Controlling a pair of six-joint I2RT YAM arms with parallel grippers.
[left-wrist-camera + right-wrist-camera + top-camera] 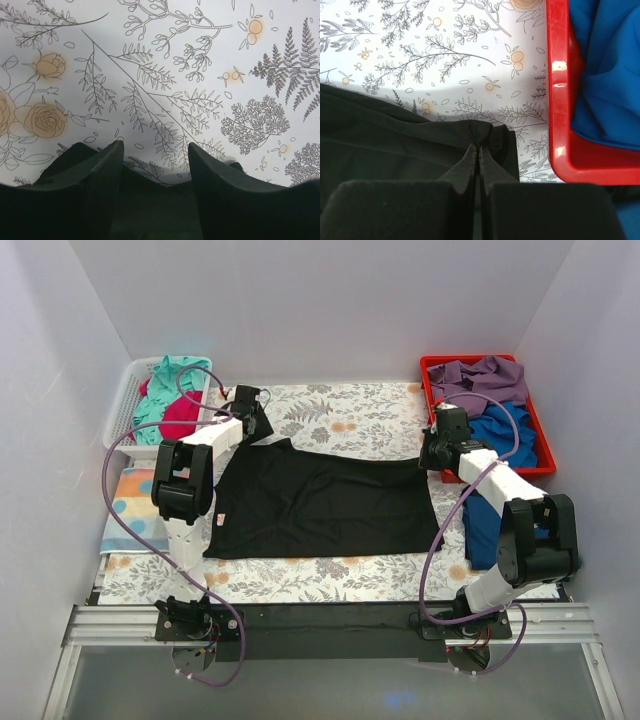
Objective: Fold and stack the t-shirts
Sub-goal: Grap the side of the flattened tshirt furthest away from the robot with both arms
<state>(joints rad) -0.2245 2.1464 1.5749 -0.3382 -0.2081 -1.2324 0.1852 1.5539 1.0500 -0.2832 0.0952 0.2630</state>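
The large black cloth t-shirt [330, 505] is lying spread flat in the middle of the grey-and-orange floral table sheet [350, 420], with its small pale label [218, 519] showing near its left edge. A red plastic tray [430, 365] is sitting at the far right corner, holding a crumpled blue garment [510, 430] and a purple garment [490, 375]. A white slatted basket [122, 405] at the far left is holding a teal t-shirt [172, 375] and a magenta t-shirt [180, 420]. Another blue cloth [480, 525] is draping over the sheet's right edge beside the right arm, and a pale cloth with orange and blue dots [130, 502] is lying at the left edge. The right gripper [479, 147] is pinching the black shirt's far right corner, its fingers clenched together on a bunched fold just beside the red tray. The left gripper [155, 150] is poised low at the shirt's far left corner with its fingers spread apart, grasping nothing that shows.
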